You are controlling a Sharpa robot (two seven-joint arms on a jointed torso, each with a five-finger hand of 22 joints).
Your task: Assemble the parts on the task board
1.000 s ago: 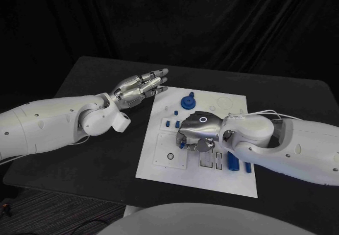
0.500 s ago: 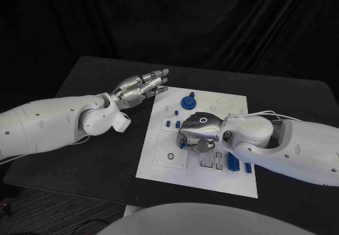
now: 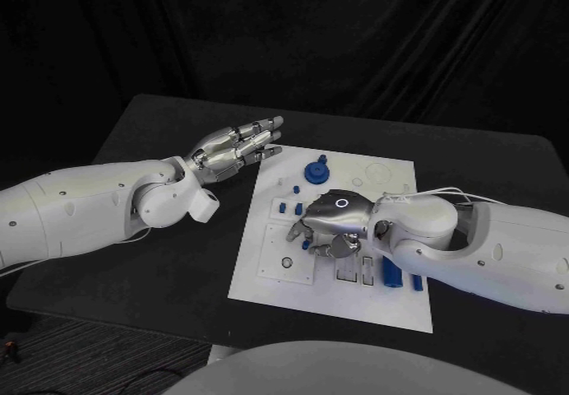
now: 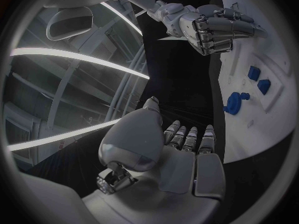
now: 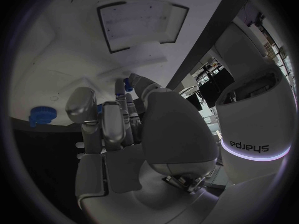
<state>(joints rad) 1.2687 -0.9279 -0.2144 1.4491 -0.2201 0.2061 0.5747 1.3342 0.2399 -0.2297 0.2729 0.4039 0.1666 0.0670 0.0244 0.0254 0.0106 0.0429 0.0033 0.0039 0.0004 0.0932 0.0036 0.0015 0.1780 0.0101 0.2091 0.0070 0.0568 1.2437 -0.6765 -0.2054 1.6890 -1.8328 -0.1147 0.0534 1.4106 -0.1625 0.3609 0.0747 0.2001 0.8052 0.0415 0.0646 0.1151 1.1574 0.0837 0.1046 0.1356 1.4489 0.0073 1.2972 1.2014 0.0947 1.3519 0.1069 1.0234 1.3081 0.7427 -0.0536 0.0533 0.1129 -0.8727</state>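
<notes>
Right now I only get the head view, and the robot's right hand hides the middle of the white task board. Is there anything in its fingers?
Observer: In the right wrist view, a small blue part shows right at the fingertips of the right hand. I cannot tell whether it is actually gripped.
Operator: And the other hand, hanging off to the side of the board, is it carrying something on its far side?
Observer: No. The left wrist view looks along the left hand from behind: the fingers are stretched out straight and there is nothing in them.
</notes>
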